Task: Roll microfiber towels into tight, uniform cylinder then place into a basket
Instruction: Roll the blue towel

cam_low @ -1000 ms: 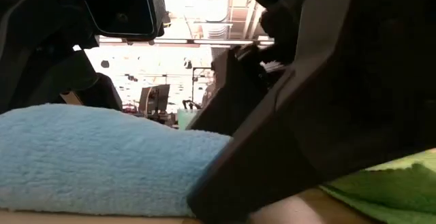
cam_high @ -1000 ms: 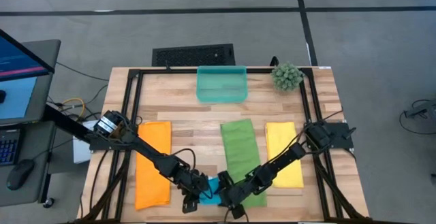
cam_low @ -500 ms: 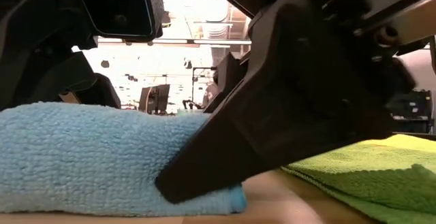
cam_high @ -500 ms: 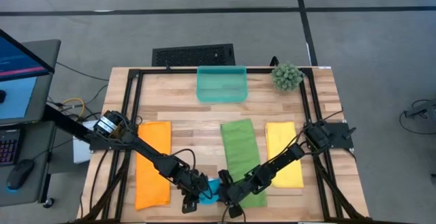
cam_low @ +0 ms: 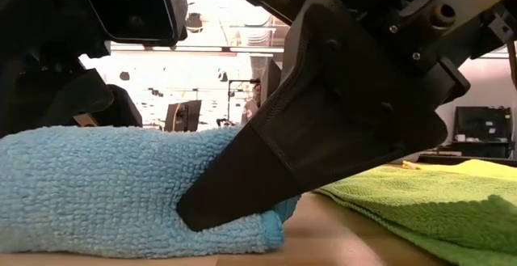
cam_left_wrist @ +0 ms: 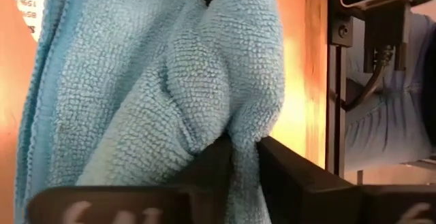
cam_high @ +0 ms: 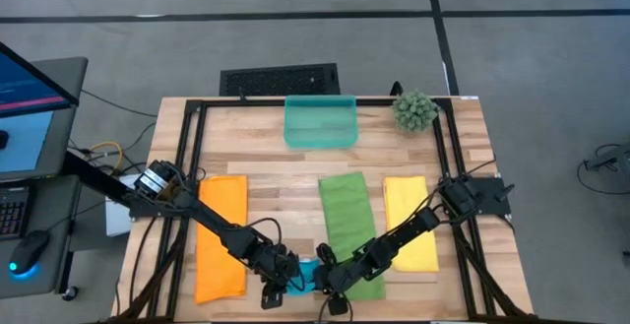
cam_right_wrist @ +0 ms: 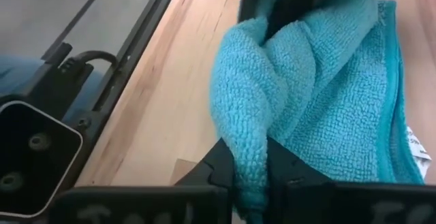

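Observation:
The blue towel (cam_high: 307,271) lies bunched near the table's front edge, its underside on the wood (cam_low: 97,189). My left gripper (cam_high: 287,287) is shut on its left end and my right gripper (cam_high: 323,283) on its right end. Flat on the table lie the orange towel (cam_high: 220,235) at the left, the green towel (cam_high: 349,230) in the middle and the yellow towel (cam_high: 410,221) at the right. The teal basket (cam_high: 320,122) stands at the far edge with nothing in it. My left gripper pinches a raised fold (cam_left_wrist: 240,132) of the blue towel's left end between its two fingers (cam_left_wrist: 286,173). It comes slanting down from the table's left. The towel rests on the table, slack and puckered around the pinch. My right gripper pinches a raised fold (cam_right_wrist: 246,139) of the towel's right end between its two fingers (cam_right_wrist: 214,166). It slants down from the table's right. One finger (cam_low: 266,177) lies over that end, and the towel stays on the table.
A spiky green plant ball (cam_high: 414,110) sits at the far right corner beside the basket. A black frame rail (cam_high: 448,166) runs around the table. Bare wood shows between the basket and the flat towels. The green towel's near end (cam_low: 420,205) lies close to my right gripper.
My right gripper has rolled at the wrist and its finger has come in from the right onto the blue towel's right end, taking hold of a fold there. The towel has stayed on the table, and my left gripper has kept its place.

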Tool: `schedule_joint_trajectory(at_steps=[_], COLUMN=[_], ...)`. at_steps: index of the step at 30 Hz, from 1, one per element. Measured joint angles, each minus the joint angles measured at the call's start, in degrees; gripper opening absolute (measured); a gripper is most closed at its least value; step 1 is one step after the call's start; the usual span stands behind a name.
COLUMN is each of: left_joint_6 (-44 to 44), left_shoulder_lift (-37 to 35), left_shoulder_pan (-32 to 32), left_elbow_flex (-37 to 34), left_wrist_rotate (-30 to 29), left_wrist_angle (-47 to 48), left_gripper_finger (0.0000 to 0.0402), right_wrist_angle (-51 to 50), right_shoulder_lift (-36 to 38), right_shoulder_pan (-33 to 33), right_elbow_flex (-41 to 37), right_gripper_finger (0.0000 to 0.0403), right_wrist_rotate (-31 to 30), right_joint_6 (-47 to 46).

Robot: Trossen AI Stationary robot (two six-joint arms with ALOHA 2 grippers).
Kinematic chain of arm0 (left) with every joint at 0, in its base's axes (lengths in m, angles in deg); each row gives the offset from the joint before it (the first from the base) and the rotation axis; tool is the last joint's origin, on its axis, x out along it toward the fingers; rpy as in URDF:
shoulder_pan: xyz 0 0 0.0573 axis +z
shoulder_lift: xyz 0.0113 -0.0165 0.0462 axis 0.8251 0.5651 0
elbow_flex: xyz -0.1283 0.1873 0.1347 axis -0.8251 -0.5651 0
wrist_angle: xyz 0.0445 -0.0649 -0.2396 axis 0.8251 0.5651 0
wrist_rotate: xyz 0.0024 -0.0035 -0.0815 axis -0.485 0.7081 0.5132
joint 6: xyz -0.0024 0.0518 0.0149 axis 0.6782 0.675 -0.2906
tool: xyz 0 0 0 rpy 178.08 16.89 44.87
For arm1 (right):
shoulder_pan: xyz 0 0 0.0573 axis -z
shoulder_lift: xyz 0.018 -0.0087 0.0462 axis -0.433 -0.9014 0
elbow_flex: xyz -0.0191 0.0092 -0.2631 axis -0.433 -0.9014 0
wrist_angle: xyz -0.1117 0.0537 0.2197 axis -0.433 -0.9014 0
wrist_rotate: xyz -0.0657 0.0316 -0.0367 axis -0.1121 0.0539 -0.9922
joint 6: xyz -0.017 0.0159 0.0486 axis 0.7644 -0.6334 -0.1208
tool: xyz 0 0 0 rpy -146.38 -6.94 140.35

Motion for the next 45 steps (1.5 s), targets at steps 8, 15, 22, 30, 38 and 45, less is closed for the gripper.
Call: schedule_joint_trajectory(at_steps=[8, 15, 22, 30, 38, 45], left_joint_6=[1.07, 5.43, 10.73, 18.64, 25.33, 23.65], left_shoulder_lift=[-0.11, -4.11, -8.49, -7.80, -2.24, 0.13], left_shoulder_pan=[0.05, -1.65, -5.80, -13.47, -17.81, -16.93], left_elbow_flex=[0.03, -0.08, -0.08, -0.08, -0.08, -0.08], left_wrist_rotate=[1.33, -2.72, -12.87, -25.47, -36.69, -32.45], left_wrist_angle=[0.16, 3.63, 5.76, 3.48, 1.94, 1.91], left_gripper_finger=[0.0138, 0.0136, 0.0131, 0.0130, 0.0130, 0.0130], right_wrist_angle=[0.23, 0.46, 2.64, 3.39, 3.67, 3.80], right_shoulder_lift=[0.00, 0.00, -0.12, -0.17, -0.17, -0.17], right_shoulder_pan=[0.44, 0.40, 0.34, 1.46, 1.83, 1.85], right_elbow_flex=[-0.03, -0.04, -0.15, -0.17, -0.17, -0.15], right_gripper_finger=[0.0034, 0.0037, 0.0034, 0.0039, 0.0038, 0.0037], right_wrist_rotate=[2.31, 4.17, 5.70, 7.61, 8.48, 8.42], right_joint_6=[-3.31, -6.16, -6.70, -9.25, -9.25, -10.19])
